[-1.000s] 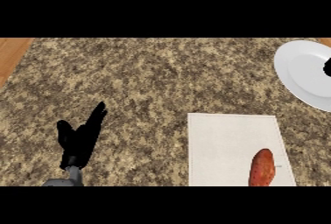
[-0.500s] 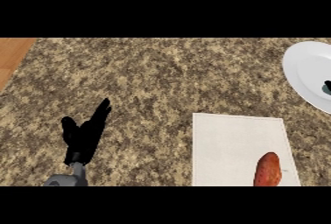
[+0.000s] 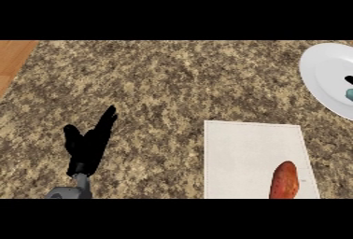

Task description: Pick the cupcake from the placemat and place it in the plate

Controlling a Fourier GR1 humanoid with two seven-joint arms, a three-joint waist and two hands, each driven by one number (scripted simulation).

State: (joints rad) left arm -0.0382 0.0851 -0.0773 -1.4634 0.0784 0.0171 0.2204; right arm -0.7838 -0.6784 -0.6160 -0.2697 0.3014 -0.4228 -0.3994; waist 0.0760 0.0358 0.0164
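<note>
Plate [image 3: 321,74], mat [image 3: 241,158] shifted right vs 1s ago | L hand [image 3: 86,144] open, counter [image 3: 172,84] near-left | R hand [image 3: 349,80] + cupcake [image 3: 349,94] at plate, state cannot tell

The left hand [image 3: 88,144] rests at about 8 o'clock in the view, fingers straight and relaxed, pointing toward 1 o'clock, thumb splayed toward 11. Its grey forearm [image 3: 72,189] enters at the lower edge. A dark sliver at 3 o'clock is perhaps the right hand [image 3: 349,80].
</note>
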